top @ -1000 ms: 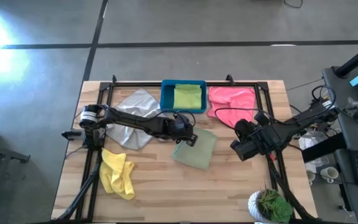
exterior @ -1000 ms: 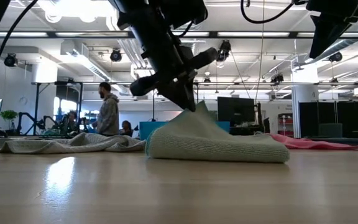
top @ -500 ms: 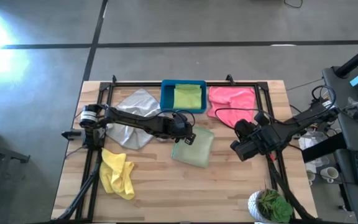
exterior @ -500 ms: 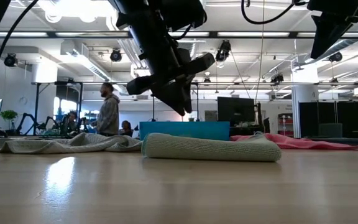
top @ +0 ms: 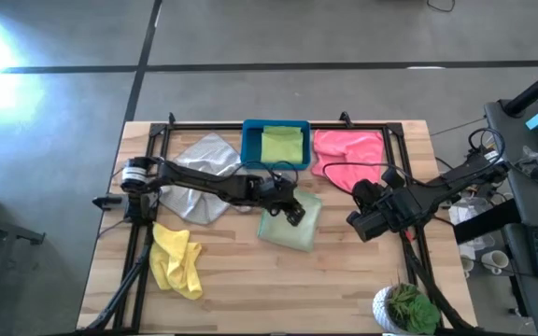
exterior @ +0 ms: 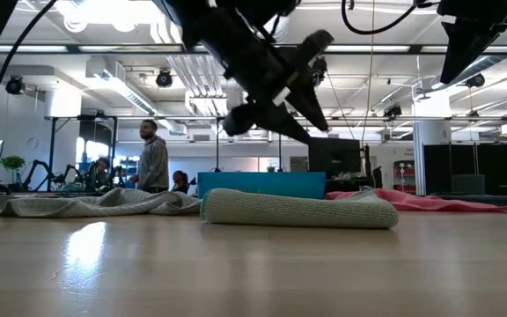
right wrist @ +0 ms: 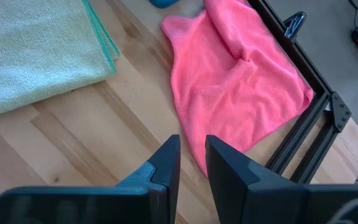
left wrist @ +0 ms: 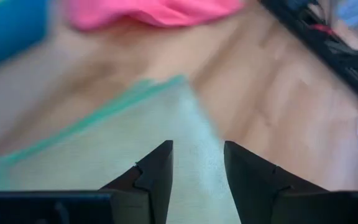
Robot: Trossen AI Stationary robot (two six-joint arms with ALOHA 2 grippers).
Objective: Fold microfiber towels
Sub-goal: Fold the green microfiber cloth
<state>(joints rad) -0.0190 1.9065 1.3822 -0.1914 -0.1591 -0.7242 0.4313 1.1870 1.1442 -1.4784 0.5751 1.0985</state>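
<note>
Since a second ago the left gripper (exterior: 302, 92) has let go of the pale sage green towel (top: 290, 222) and risen clear of it; its fingers now stand apart with nothing between them, hanging above the cloth. That towel, then pulled up into a peak, now lies flat and folded near the middle of the wooden table (top: 344, 280). The right gripper (top: 362, 226) has not shifted: it hovers beside the towel's right edge, fingers (right wrist: 166, 165) close together with a narrow gap and holding nothing. The pink towel (top: 347, 149) lies rumpled at the far right of the table, the light grey towel (top: 197, 173) spread at the far left under the left arm, and the yellow towel (top: 177, 259) bunched at the near left. The bright lime green towel (top: 281, 145) sits folded inside the blue bin (top: 276, 125) at the far edge. A potted plant (top: 405, 308) stands at the near right corner. Beyond the table is an open workshop with ceiling lights and monitors, where a person (exterior: 152, 158) stands.
</note>
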